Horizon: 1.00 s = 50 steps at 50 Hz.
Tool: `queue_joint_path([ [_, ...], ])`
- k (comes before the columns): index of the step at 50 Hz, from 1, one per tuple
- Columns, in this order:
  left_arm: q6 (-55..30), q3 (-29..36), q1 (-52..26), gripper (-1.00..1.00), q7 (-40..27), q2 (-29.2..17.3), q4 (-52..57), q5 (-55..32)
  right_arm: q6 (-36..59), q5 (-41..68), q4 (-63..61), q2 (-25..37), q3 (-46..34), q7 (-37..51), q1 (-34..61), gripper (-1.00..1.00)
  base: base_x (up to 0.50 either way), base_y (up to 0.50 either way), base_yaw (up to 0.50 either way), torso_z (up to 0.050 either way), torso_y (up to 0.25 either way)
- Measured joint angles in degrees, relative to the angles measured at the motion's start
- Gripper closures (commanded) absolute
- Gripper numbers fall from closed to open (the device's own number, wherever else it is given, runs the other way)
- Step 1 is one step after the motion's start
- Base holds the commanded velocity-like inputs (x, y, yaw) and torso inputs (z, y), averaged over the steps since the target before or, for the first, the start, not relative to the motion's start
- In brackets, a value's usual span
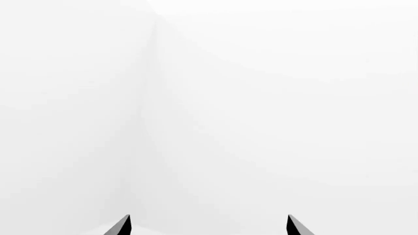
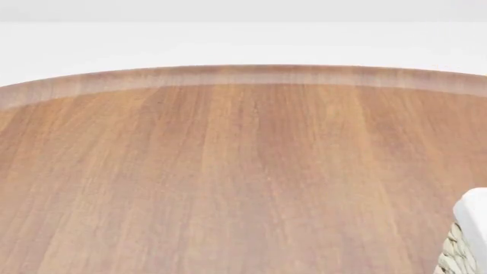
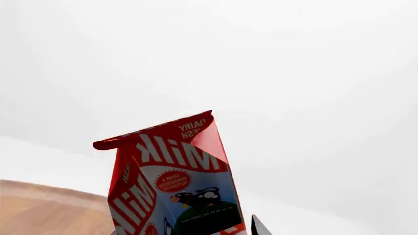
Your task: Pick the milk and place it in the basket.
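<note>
The head view is filled almost wholly by a round wooden table (image 2: 228, 182), warm brown with long straight grain and a paler band along its curved far edge; beyond that edge lies only flat white floor and wall, meeting in a faint horizontal line. At the table's near right corner of the view, a sliver of the basket (image 2: 466, 240) shows: cream woven wicker below, white cloth lining folded over the rim above. Neither arm appears in this view. In the right wrist view the milk (image 3: 176, 181) looms close to the camera (red gable top, white "Milk" lettering, a dark cow on green lower down), with a patch of the table's wood behind it and white room beyond. One dark fingertip (image 3: 260, 226) of the right gripper sits just beside the carton; whether the jaws clamp it I cannot tell. In the left wrist view the left gripper (image 1: 209, 226) shows two dark tips well apart, nothing between them, facing a bare white corner of the room.
</note>
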Motion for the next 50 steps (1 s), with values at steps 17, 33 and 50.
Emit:
queue_joint_path([
  [17, 0.32, 0.12, 0.12, -1.00, 0.01, -0.11, -0.05, 0.05, 2.61, -4.86, 9.25, 0.99, -11.13, -4.61, 7.87, 1.00, 0.00, 0.00, 0.00, 0.000, 0.001],
  [33, 0.56, 0.18, 0.19, -1.00, -0.05, -0.20, -0.18, 0.04, 3.52, -3.58, 12.17, 1.76, -10.33, -5.62, 1.70, 1.00, 0.00, 0.00, 0.00, 0.001, 0.001],
  [50, 0.69, 0.20, 0.28, -1.00, -0.20, -0.31, -0.23, -0.06, 4.84, -0.18, 11.92, 3.43, -6.11, -7.25, -7.97, 1.00, 0.00, 0.00, 0.00, 0.001, 0.001],
])
